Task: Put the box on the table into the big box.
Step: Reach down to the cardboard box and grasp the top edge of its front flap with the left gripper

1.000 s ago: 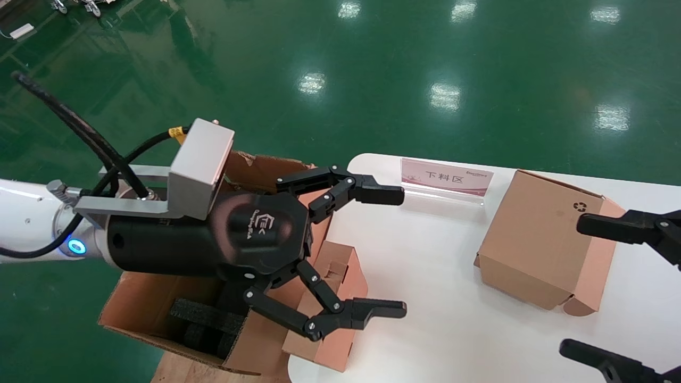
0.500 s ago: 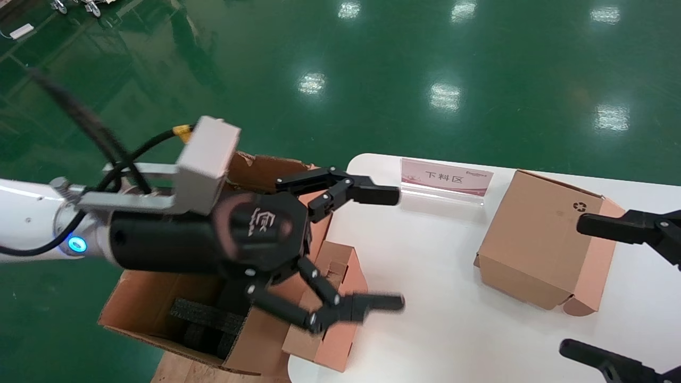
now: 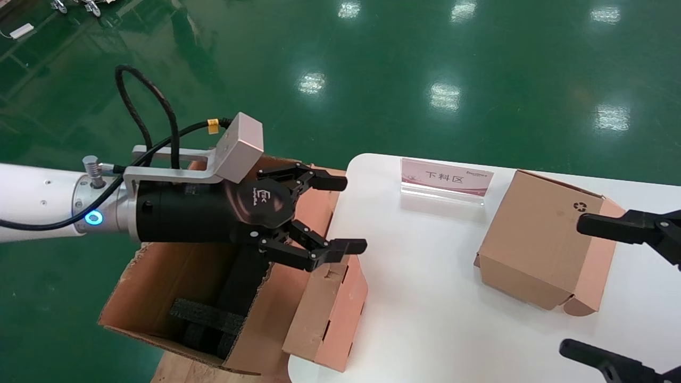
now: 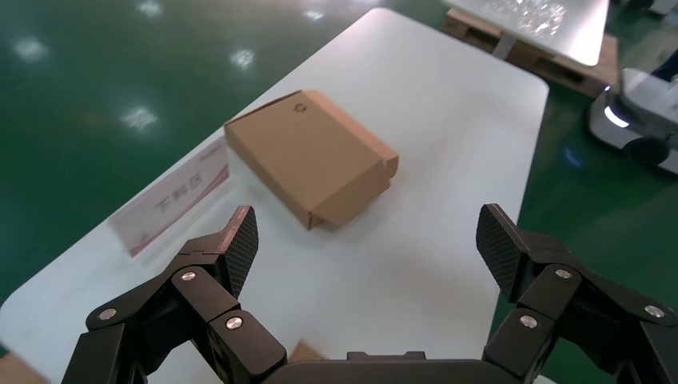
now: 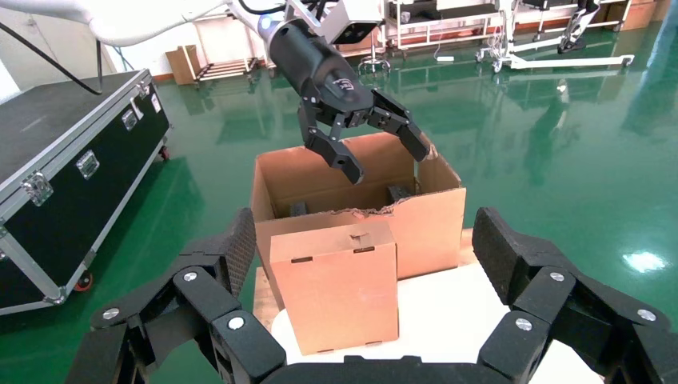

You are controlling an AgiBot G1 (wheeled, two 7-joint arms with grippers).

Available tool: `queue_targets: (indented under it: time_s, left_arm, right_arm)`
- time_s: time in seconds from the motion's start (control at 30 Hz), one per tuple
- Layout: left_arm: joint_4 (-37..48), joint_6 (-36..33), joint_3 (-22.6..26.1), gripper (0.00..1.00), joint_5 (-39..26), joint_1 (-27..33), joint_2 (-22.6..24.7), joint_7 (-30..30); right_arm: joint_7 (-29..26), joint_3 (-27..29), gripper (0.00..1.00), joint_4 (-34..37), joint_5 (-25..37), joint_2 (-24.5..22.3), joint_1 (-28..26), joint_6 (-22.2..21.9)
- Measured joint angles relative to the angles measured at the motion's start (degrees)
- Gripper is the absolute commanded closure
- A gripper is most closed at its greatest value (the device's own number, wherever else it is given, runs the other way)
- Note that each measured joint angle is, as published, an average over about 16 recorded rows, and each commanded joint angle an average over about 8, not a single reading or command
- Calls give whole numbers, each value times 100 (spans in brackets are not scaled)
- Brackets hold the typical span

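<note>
Your left gripper hangs spread, empty. The slim brown slotted cardboard box stands below its fingers, leaning on the big torn corrugated carton. Next, I'd judge: descend and clamp it.

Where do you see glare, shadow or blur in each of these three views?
Head view: bright lamp glare patches on the green floor; the squarer carton casts a soft shadow on the table. Left wrist view: the pink sign looks blurred. Right wrist view: floor reflections; the box looks sharp.
</note>
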State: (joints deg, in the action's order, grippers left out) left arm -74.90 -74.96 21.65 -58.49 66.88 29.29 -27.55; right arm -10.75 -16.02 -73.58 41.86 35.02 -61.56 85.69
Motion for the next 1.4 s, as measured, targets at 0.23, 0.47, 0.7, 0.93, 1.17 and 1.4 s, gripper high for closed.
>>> queue_targets:
  time_s: [0.23,0.47,0.7,0.93,1.17,1.4]
  left_arm:
    - [-57,-11,286,0,-310,369,-78,-535]
    - [-215,-156,717,0,-745,923,-121,-1428]
    - [-510,-561,1380,0,-1549,1760,20,-2765]
    - [-785,-1196,2388,0,-2637,2858,477,-4302]
    - [-913,-1742,3533,0,-3463,3910,1055,-5576]
    - [-961,-1994,4394,0,-3721,4620,1439,-6470]
  right_arm:
    - [0,0,0,0,0,0,0,0]
    - [0,0,0,0,0,0,0,0]
    - [0,0,0,0,0,0,0,0]
    - [0,0,0,0,0,0,0,0]
    - [0,0,0,0,0,0,0,0]
    - [0,0,0,0,0,0,0,0]
